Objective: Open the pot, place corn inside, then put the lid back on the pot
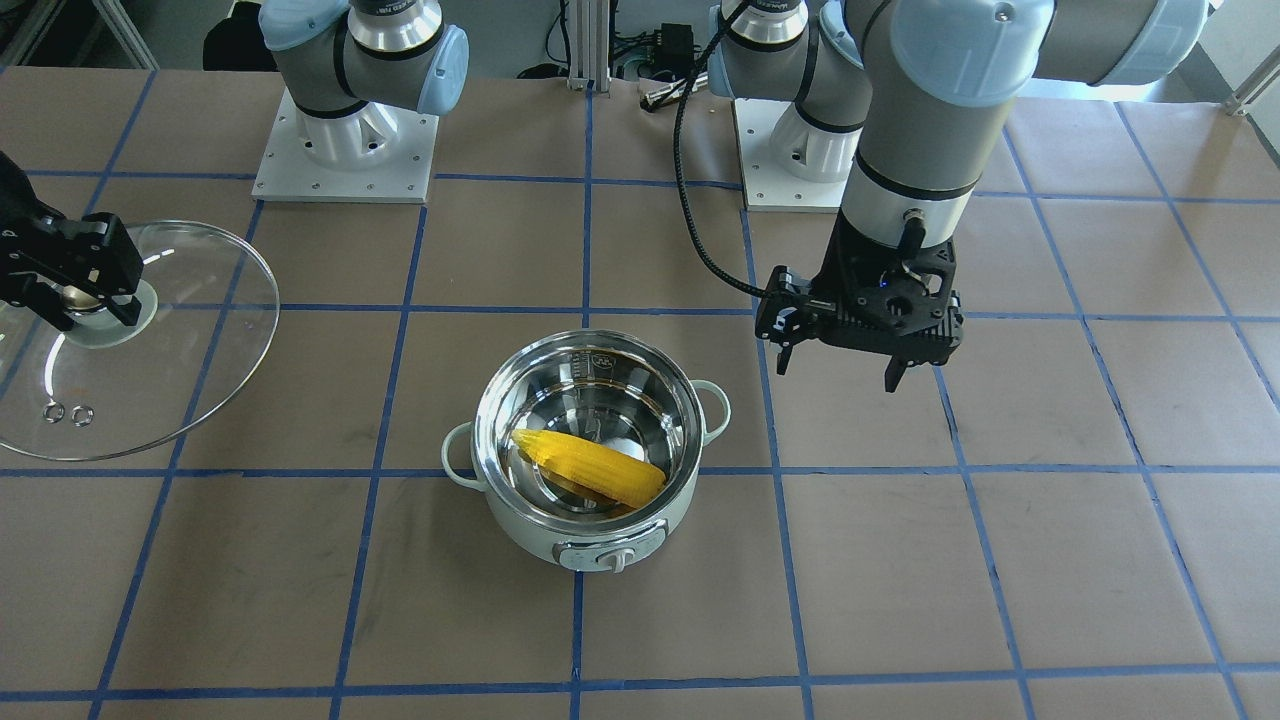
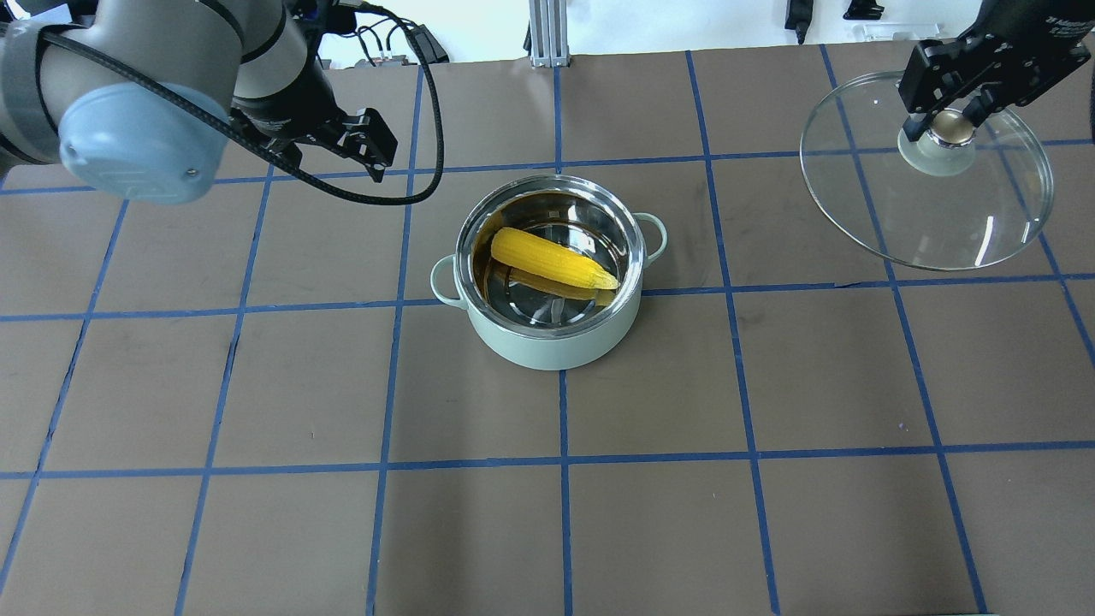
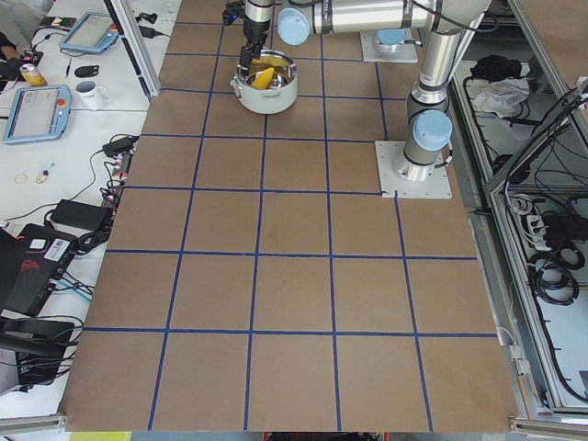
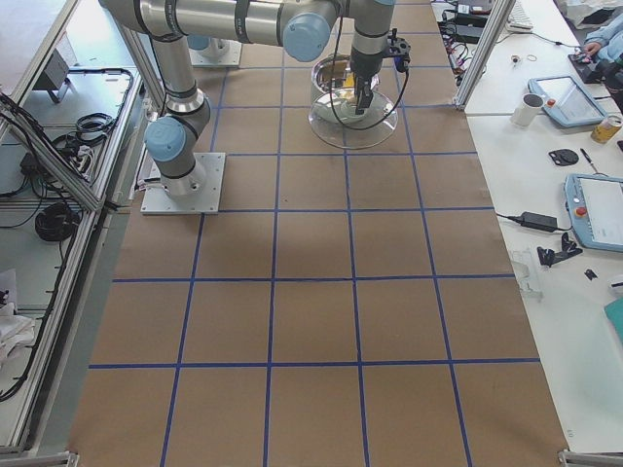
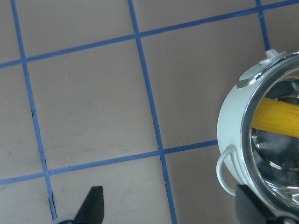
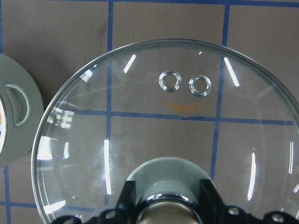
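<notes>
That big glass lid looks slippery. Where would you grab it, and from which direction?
By the ball knob at the centre of the lid, coming straight down from above. The glass dome is wide and smooth, too broad for two fingers, while the knob sticks up and fits between them. The right gripper holds it just so.

Grey arms (image 1: pixel 930 130), blue caps (image 1: pixel 960 50), black cable (image 1: pixel 686 200), black left end effector (image 1: pixel 837 372).

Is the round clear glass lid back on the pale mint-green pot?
No, the right tool holds the lid by its knob, away from the open pot.
</notes>
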`<state>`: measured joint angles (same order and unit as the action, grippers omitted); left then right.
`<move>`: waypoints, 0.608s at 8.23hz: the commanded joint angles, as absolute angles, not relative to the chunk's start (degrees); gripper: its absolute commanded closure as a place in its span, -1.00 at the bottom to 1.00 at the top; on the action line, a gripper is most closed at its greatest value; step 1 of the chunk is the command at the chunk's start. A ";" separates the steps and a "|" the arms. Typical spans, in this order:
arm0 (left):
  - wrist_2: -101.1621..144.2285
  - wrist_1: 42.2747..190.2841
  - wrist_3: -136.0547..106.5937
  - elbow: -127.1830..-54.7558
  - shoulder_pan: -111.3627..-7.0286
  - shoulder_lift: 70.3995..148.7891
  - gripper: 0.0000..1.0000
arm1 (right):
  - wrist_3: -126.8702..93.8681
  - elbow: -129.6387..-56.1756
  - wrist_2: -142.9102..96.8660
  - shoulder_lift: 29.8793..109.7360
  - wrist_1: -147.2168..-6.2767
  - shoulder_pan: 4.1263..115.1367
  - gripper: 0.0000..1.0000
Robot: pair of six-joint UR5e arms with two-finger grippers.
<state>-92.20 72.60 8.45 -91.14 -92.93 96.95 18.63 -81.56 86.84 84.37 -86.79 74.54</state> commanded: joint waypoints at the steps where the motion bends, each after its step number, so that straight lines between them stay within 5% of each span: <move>1: -92.46 81.36 1.67 -90.71 -88.96 94.40 -1.00 | 18.55 -81.56 87.19 84.72 -86.66 74.53 0.68; 5: -92.11 82.44 1.58 -90.70 -88.59 90.89 -1.00 | 11.37 -81.48 85.43 84.64 -87.53 80.30 0.68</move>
<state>-92.08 82.22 1.71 -90.68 -88.66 92.07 15.62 -81.63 85.95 85.01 -86.35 76.19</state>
